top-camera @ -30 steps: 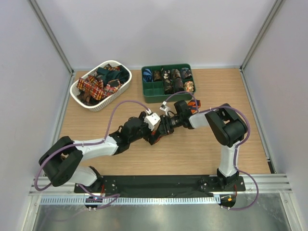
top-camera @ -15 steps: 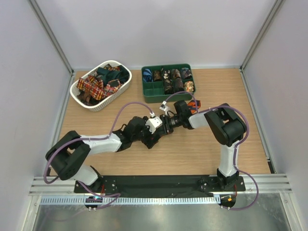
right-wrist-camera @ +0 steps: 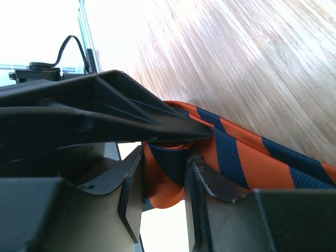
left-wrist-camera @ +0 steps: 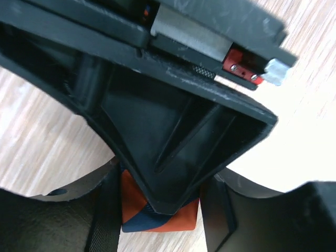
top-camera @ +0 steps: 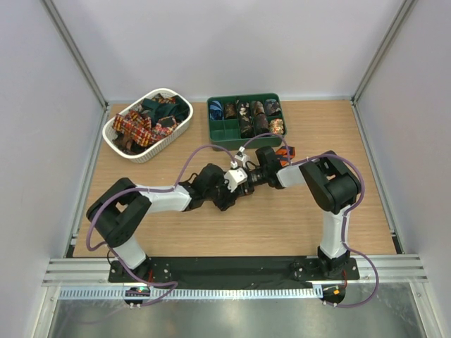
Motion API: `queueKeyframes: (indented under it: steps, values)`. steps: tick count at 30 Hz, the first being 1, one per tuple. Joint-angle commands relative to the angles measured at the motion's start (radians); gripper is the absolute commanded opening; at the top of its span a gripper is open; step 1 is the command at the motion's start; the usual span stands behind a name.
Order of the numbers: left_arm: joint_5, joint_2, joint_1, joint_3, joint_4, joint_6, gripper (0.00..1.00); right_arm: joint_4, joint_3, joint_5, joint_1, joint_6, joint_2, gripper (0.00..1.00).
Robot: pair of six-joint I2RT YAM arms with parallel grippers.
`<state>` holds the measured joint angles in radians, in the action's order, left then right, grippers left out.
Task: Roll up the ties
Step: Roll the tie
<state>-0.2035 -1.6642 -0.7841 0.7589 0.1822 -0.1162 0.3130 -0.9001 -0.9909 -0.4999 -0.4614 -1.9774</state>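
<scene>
Presently the left hand and the right hand meet tip to tip at the middle of the bench. The striped tie, orange with dark blue diagonal bands, sits between them.

In the right wrist view, the tie's end is curled into a small roll wedged between the right hand's fingers. That hand is partly closed and pinches the roll from both sides. The free length of the tie runs off to the right, flat on the wood. A black finger of the left hand comes in from the left of that view, its tip resting against the roll.

In the left wrist view, the left hand stands about half closed, with one finger on each side of a small patch of the same orange fabric. The fabric fills the gap and seems to touch both fingers. A wedge-shaped part of the other hand covers most of it, so whether the left hand truly grips cannot be told.

From above, a bit of orange tie shows beside the right arm, just in front of the green tray. Rolled ties sit in the tray's back row and in several right-hand compartments. To the left, well apart, a white basket holds a heap of loose ties, red plaid and dark green among them.
</scene>
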Motion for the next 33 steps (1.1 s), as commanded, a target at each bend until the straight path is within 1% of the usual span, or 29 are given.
queueKeyframes:
  steps: [1, 2, 5, 6, 7, 9, 10, 17, 19, 25, 28, 32, 33]
  values:
    - [0.006, -0.020, 0.008, 0.034, -0.050, -0.008, 0.53, 0.018, 0.013, 0.023, 0.003, 0.010, 0.003, 0.09]
    - [0.007, -0.023, 0.008, 0.034, -0.052, -0.008, 0.52, 0.018, 0.015, 0.026, 0.003, 0.010, 0.005, 0.10]
    - [0.012, -0.041, 0.008, 0.036, -0.064, 0.000, 0.46, 0.018, 0.015, 0.028, 0.006, 0.009, 0.006, 0.15]
    - [0.016, -0.045, 0.006, 0.045, -0.081, 0.000, 0.40, 0.017, 0.018, 0.031, 0.006, 0.009, 0.008, 0.18]
    - [0.016, -0.048, 0.008, 0.051, -0.089, 0.001, 0.36, 0.017, 0.020, 0.034, 0.008, 0.009, 0.015, 0.26]
    - [0.010, -0.049, 0.006, 0.051, -0.093, 0.001, 0.31, 0.014, 0.024, 0.049, 0.011, 0.010, 0.023, 0.33]
    - [0.009, -0.049, 0.008, 0.051, -0.093, 0.001, 0.30, 0.011, 0.026, 0.054, 0.012, 0.010, 0.026, 0.38]
    - [0.009, -0.046, 0.006, 0.057, -0.125, 0.001, 0.26, -0.003, 0.050, 0.095, 0.015, 0.003, 0.081, 0.45]
    - [0.006, -0.048, 0.006, 0.057, -0.133, 0.001, 0.25, -0.003, 0.058, 0.110, 0.024, 0.003, 0.098, 0.55]
    - [0.001, -0.058, 0.008, 0.063, -0.147, 0.003, 0.24, -0.014, 0.096, 0.156, 0.072, -0.008, 0.187, 0.58]
    - [0.004, -0.069, 0.008, 0.074, -0.162, 0.003, 0.23, -0.029, 0.109, 0.184, 0.075, -0.002, 0.235, 0.61]
    - [0.010, -0.094, 0.008, 0.094, -0.179, 0.009, 0.22, -0.093, 0.121, 0.250, 0.084, 0.015, 0.279, 0.61]
    - [0.012, -0.098, 0.006, 0.100, -0.179, 0.009, 0.22, -0.098, 0.128, 0.270, 0.095, 0.015, 0.290, 0.59]
